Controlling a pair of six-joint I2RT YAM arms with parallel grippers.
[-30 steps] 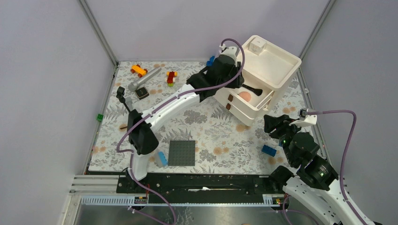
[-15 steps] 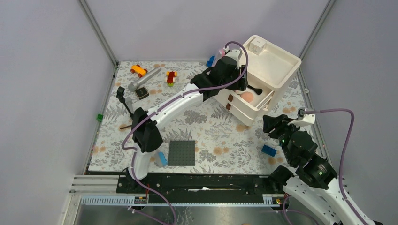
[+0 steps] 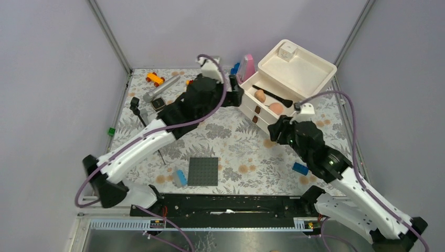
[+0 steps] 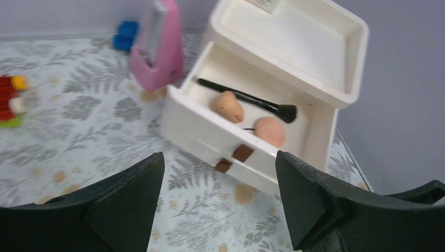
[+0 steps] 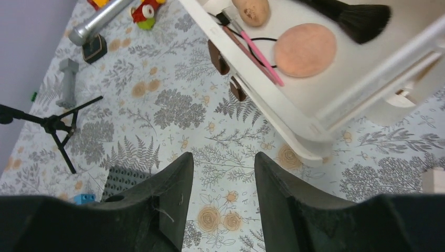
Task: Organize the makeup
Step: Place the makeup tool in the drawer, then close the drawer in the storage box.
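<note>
At 1 o'clock on the floral bench point(image 3: 231, 142): a white drawer organizer point(image 3: 304, 73), top tray uncovered, upper drawer point(image 4: 199, 131) pulled out toward 7 o'clock.

Inside that drawer, the makeup:
- black brush point(image 4: 246, 100) along the back, handle toward 10 o'clock and bristles toward 4 o'clock in the top view
- egg-shaped peach sponge point(image 4: 228, 106) just beside the handle
- round peach puff point(image 4: 270, 131) near the bristles
- pink stick point(image 5: 260, 55) lying along the front wall, with a darker reddish stick point(image 5: 242, 48) right alongside
- thin black loop point(image 5: 262, 39) between sponge and puff

Two brown knobs point(image 4: 242, 153) on the fronts below.

Left tool point(image 4: 219, 157): spread wide, gripping nothing, hanging at the drawer's 9 o'clock side and looking across into it.

Right tool point(image 5: 223, 157): fingers point(image 5: 168, 205) parted about halfway, only bare bench between them, nothing held. Poised at the drawer's 6 o'clock, just outside the front wall, apart from it.

Just off the organizer's 10 o'clock corner: a pink wedge-shaped object point(image 4: 157, 47), standing upright, with a blue brick point(image 4: 126, 35) behind it.

At 11 o'clock on the bench:
- orange toy car point(image 3: 155, 79)
- silver tube point(image 5: 97, 21)
- small black square case point(image 5: 94, 47)

Also on the bench:
- black mini tripod point(image 5: 52, 125) at 9 o'clock
- grey studded plate point(image 3: 203, 171) at 6 o'clock
- second blue brick point(image 3: 181, 177) just off its 9 o'clock edge
- third blue brick point(image 3: 300, 168) at 4 o'clock
</note>
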